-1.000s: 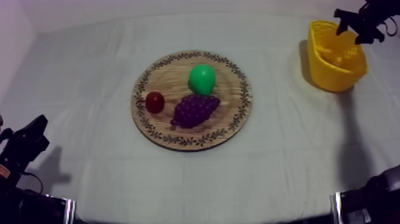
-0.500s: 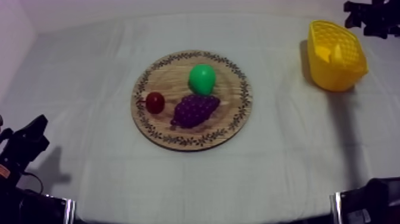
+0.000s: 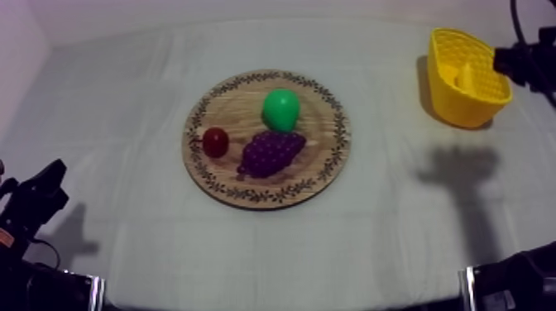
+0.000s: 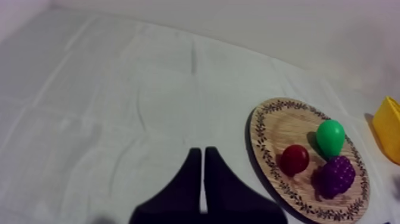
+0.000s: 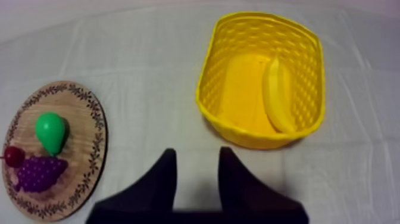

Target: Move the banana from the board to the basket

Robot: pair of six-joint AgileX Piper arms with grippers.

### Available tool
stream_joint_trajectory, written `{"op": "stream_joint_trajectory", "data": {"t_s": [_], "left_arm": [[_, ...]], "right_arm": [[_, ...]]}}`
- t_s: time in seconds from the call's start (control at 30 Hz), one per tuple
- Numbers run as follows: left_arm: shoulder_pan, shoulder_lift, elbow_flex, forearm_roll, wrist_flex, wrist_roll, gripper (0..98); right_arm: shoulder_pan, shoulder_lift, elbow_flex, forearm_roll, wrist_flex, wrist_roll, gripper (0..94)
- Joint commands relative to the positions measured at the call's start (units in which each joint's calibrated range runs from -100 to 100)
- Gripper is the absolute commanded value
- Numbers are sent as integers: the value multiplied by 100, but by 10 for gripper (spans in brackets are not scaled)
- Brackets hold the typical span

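**Yellow banana lies in the basket; right hand spread and empty**

Yellow basket stands near the far right corner of the desk. The banana lies inside it, along one long wall, resting on the basket floor. My right hand hovers over bare cloth just beside the basket, its two black fingers spread with nothing between them. My left hand sits low near the front left corner of the desk, fingers pressed together into a narrow wedge, holding nothing. At the middle of the desk the round wooden board carries a green pear, a purple bunch of grapes and a small red fruit. No banana is on it.

I judge the placing step done: the banana is released and sits wholly within the basket. What is left, as I read it, is to draw the right arm clear and bring it to rest at the front right edge of the desk. That calls for pulling away without brushing the rim, since the basket looks light enough to shift or tip.
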Motion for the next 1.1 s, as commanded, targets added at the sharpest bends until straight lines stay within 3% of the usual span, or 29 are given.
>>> {"op": "stream_joint_trajectory", "data": {"t_s": [0.0, 0.3, 0.63, 1.07], "left_arm": [[1, 0, 3, 0, 0, 0, 1], [1, 0, 3, 0, 0, 1, 1], [1, 0, 3, 0, 0, 2, 1], [1, 0, 3, 0, 0, -1, 1]], "right_arm": [[-48, -840, 827, 11, -169, 2, 130], [-207, -2451, 2782, 295, -855, -50, 14], [81, -3557, 4233, -95, -1133, 387, 4], [458, -4510, 4410, -73, -811, -293, 4]]}}
